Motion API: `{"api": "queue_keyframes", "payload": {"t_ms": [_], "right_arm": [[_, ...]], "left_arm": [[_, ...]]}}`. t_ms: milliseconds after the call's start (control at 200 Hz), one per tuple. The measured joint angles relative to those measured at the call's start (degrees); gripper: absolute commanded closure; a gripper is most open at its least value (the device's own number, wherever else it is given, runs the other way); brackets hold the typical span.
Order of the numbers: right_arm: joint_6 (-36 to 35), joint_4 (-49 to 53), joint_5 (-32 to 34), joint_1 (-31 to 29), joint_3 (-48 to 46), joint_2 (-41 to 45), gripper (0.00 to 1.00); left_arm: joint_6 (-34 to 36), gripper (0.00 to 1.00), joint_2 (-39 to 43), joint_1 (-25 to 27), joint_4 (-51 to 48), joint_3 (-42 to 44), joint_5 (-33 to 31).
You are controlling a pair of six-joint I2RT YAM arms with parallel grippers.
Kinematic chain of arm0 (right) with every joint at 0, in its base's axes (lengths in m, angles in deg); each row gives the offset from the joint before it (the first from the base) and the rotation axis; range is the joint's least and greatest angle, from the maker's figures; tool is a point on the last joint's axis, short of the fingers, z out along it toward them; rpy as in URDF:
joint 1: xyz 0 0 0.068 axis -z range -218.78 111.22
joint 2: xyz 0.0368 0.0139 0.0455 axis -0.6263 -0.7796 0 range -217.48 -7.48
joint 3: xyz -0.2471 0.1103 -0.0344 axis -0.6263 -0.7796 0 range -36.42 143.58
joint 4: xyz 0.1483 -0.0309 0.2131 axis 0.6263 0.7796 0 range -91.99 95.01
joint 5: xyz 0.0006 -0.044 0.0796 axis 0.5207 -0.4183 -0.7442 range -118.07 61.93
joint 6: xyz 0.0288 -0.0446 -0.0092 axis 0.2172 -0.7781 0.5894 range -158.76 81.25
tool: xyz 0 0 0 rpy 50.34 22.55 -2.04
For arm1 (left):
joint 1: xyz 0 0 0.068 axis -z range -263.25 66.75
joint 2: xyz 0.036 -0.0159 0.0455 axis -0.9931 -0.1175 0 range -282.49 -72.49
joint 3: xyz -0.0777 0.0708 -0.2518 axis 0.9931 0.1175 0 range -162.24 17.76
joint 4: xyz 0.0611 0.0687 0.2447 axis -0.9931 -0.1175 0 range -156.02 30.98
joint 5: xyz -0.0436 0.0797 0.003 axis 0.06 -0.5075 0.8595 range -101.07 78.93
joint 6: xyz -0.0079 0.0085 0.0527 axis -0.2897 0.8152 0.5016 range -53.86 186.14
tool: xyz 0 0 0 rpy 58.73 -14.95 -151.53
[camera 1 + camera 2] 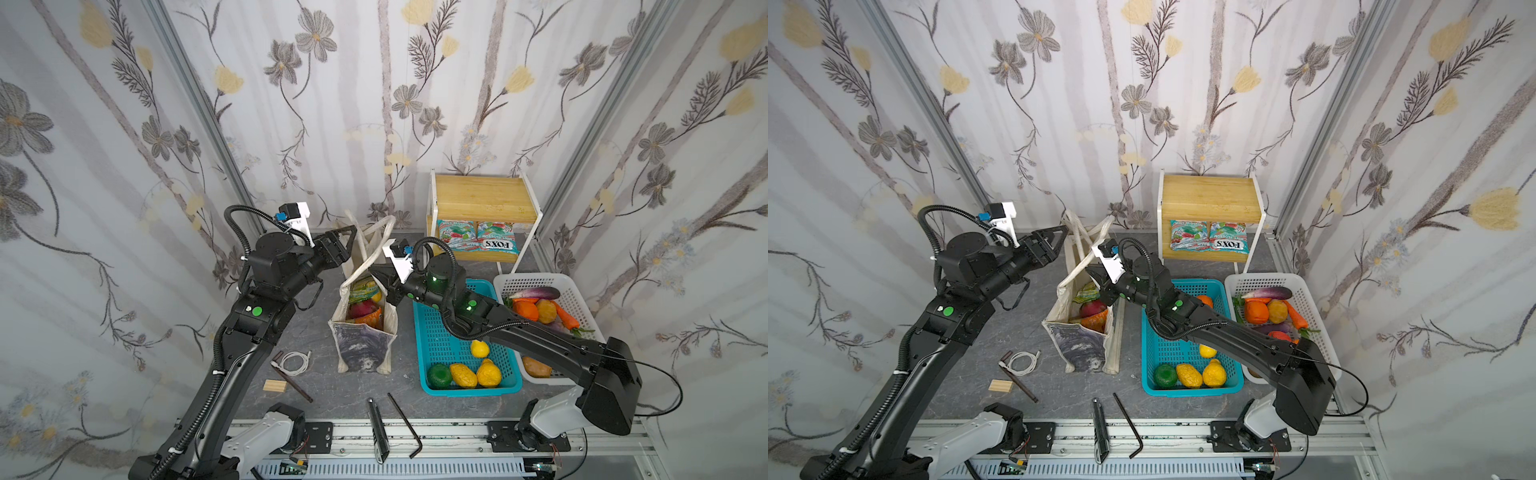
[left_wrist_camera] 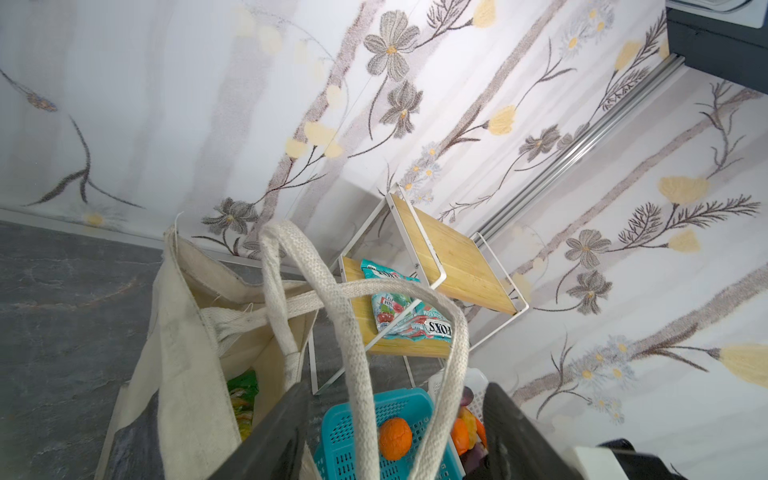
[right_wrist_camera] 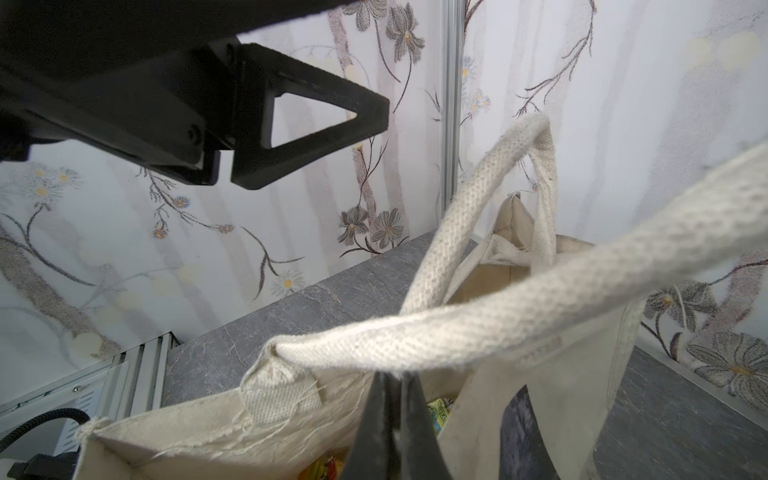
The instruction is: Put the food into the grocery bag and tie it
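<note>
The grocery bag stands upright on the worktop, just beside the teal basket. Its mouth is open, and the dragon fruit, orange packet, green-yellow packet and one small yellow fruit are visible inside. My left gripper hangs at the bag's far end with its fingers set wide, and a handle loop passes loosely between them, unclamped. My right gripper has its fingers pressed together with the tips against the underside of a handle strap; whether they actually pinch the webbing I cannot tell from the wrist view.
</note>
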Motion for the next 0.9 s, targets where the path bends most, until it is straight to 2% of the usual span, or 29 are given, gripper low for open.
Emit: {"api": "queue_keyframes", "payload": {"t_ms": [145, 330, 410, 470, 520, 600, 764, 819, 904], "right_arm": [[0.17, -1.51, -0.7, 0.0, -1.9, 1.22, 1.0], [0.13, -3.5, -2.01, 0.0, -5.51, 4.44, 1.0], [-0.09, -4.68, -2.89, 0.0, -6.36, 5.27, 1.0], [-0.28, -4.7, -3.37, 0.0, -6.62, 5.44, 1.0], [-0.44, -4.72, -3.61, 0.0, -6.82, 5.49, 1.0], [-0.46, -4.52, -4.2, 0.04, -7.04, 5.53, 1.0], [-0.44, -4.57, -4.5, 0.83, -8.0, 6.29, 1.0], [-0.39, -5.03, -4.61, 1.11, -8.63, 6.91, 0.89], [0.09, -5.64, -5.05, 1.92, -9.7, 7.82, 0.56]], "left_arm": [[-7.1, 0.27, -3.5, 0.0, 1.51, -0.74, -1.75], [-16.68, 0.33, -10.05, 0.0, 3.37, -3.19, -2.64], [-18.95, 0.43, -12.44, 0.0, 4.87, -4.11, -2.34], [-20.11, 0.54, -14.25, 0.0, 6.16, -4.39, -2.01], [-21.07, 0.75, -15.37, 0.0, 6.64, -4.39, -1.9], [-21.42, 0.95, -16.72, 0.0, 7.8, -4.52, -0.68], [-22.05, 1.0, -17.88, 0.07, 9.97, -5.7, 1.73], [-22.36, 1.0, -17.86, 0.07, 10.16, -5.75, 2.25], [-22.64, 1.0, -17.79, 0.11, 10.34, -5.75, 3.32]]}}
